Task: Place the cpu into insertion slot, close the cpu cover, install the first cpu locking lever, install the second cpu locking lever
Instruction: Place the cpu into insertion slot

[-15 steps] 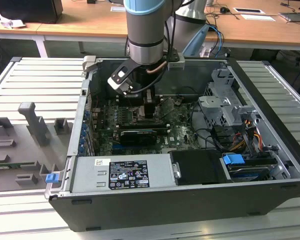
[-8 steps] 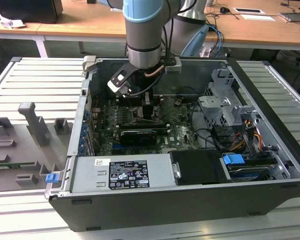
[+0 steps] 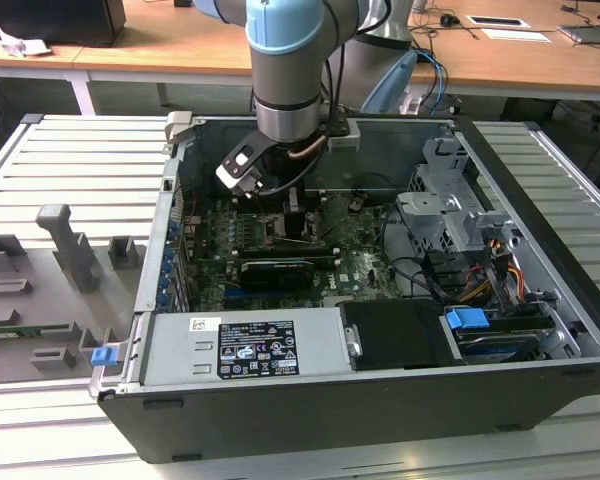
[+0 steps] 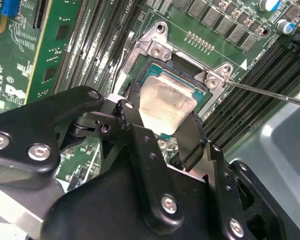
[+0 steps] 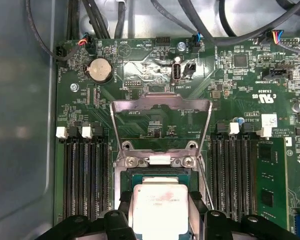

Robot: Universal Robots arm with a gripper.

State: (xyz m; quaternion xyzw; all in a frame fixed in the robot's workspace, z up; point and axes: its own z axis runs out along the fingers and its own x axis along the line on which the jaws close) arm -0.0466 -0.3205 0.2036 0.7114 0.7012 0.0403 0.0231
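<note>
Evidently we are on the first step: our claw [image 4: 162,127] pinches the cpu [image 5: 157,206] over the socket [image 5: 140,176], whose cpu cover [image 5: 161,104] stands open, so seating calls for level, square alignment.

Arm [image 3: 290,70] vertical, jaws clamped (on cpu [image 4: 165,105]).

The silver square cpu [image 5: 160,210] sits level over the socket [image 5: 140,175]; the cpu cover [image 5: 161,102] stands swung open.
</note>
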